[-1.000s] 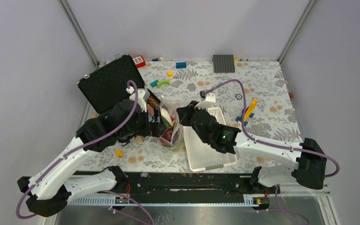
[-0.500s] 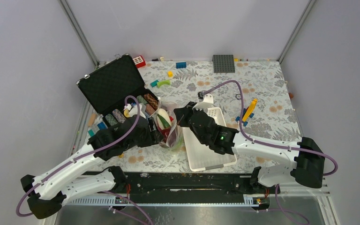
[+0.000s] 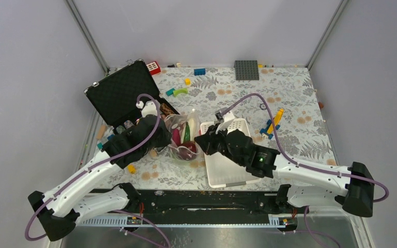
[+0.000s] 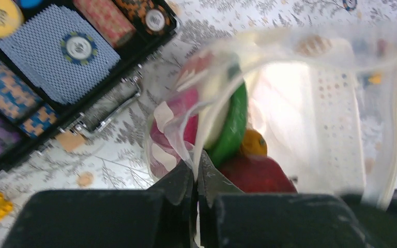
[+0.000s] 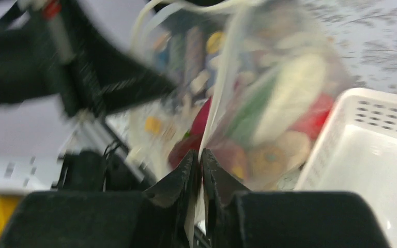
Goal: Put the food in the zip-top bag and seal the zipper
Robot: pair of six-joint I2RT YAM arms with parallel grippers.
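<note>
Floral table (image 3: 300, 134) carries it all. Nearest, the left hand (image 4: 195, 173) and right hand (image 5: 200, 160) are each clamped on the zip-top bag's (image 3: 182, 135) film from opposite sides. The bag sits between them with the food (image 4: 230, 129) inside. A white basket (image 3: 232, 173) is just beside it and a poker-chip case (image 3: 116, 93) lies beyond.

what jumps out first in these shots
The clear bag, stuffed with toy food, is mid-table with both grippers pinching its mouth edge: the left gripper from the left, the right gripper from the right. An open black case of poker chips lies to its left, a white basket to its right.
</note>
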